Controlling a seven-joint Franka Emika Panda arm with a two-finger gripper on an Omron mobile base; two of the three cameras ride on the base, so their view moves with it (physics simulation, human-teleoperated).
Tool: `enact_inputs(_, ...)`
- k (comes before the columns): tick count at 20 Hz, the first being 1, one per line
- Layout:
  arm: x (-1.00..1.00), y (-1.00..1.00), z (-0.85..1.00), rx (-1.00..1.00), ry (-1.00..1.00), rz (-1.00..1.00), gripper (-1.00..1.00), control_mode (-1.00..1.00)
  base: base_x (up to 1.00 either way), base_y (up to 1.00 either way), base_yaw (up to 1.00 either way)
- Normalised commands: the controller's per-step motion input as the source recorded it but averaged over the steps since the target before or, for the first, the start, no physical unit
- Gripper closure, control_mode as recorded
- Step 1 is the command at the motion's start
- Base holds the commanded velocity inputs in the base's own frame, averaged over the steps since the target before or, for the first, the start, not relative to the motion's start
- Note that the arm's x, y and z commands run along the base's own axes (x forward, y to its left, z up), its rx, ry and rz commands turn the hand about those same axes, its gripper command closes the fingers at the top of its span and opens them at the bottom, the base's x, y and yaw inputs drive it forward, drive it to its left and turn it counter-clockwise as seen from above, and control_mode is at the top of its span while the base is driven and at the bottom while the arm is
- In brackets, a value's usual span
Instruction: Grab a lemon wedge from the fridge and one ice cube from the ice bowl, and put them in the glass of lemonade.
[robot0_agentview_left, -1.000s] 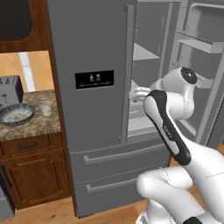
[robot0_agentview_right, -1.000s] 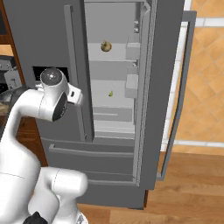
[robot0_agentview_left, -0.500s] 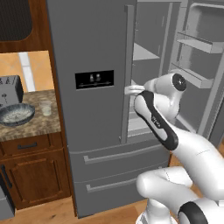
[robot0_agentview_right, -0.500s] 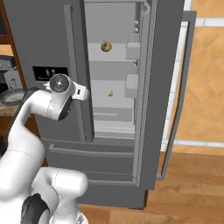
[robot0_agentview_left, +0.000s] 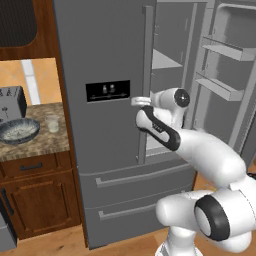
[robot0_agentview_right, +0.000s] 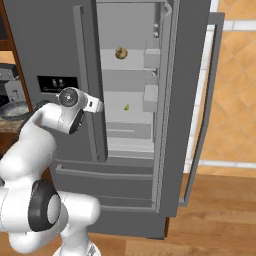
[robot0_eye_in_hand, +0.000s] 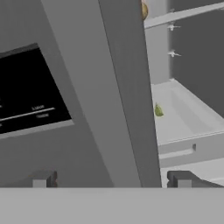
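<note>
Swung leftward, arm now fronts the tall grey steel fridge (robot0_agentview_right: 190, 100) door edge | claw (robot0_eye_in_hand: 111, 179) wide, empty | small yellow-olive lemon wedge (robot0_agentview_right: 126, 107) on middle shelf | nothing fetched; ice, glass pending

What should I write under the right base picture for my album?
Robot's open hand reaches toward the open fridge, where a small lemon wedge waits.
</note>
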Motion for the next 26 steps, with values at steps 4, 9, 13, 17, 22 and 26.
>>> enact_inputs(4, 0.75, 0.0, -0.19, 0.0, 0.0, -0.01, -1.0, -1.0, 0.0, 0.0, 0.0)
enact_inputs(9, 0.74, 0.0, -0.31, 0.0, -0.05, 0.0, -1.0, -1.0, 0.0, 0.0, 0.0)
enact_inputs(13, 0.74, 0.0, -0.34, 0.0, -0.05, -0.01, -1.0, -1.0, 0.0, 0.0, 0.0)
enact_inputs(17, 0.74, 0.12, -0.25, -0.01, 0.0, -0.04, -1.0, -1.0, 0.0, 0.0, 0.0)
enact_inputs(22, 0.35, 0.2, -0.01, -0.01, 0.09, -0.06, 1.0, -1.0, 0.0, 0.0, 0.0)
enact_inputs(26, -0.31, 0.16, 0.22, -0.06, 0.32, 0.0, 1.0, -1.0, 0.0, 0.0, 0.0)
